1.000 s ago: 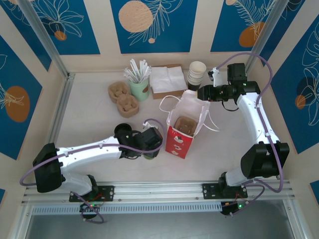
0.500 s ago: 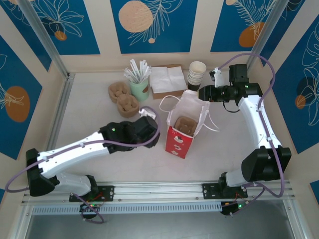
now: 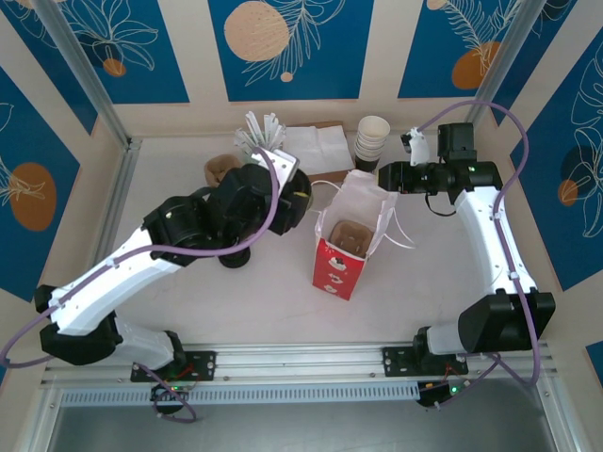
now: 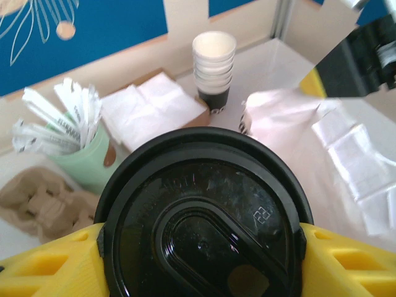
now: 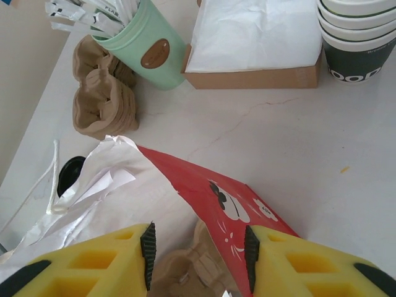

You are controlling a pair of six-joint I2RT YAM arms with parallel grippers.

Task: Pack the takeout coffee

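Left of the red-and-white paper bag (image 3: 341,256), held up above the table (image 3: 415,282), the takeout coffee (image 4: 201,204) sits gripped in the left gripper (image 4: 198,263), its yellow fingers (image 4: 49,263) partly spread (black lid uppermost). The right gripper (image 5: 198,247) hangs at the bag's far right corner, jaws parted astride the paper; whether they pinch it, I cannot tell.
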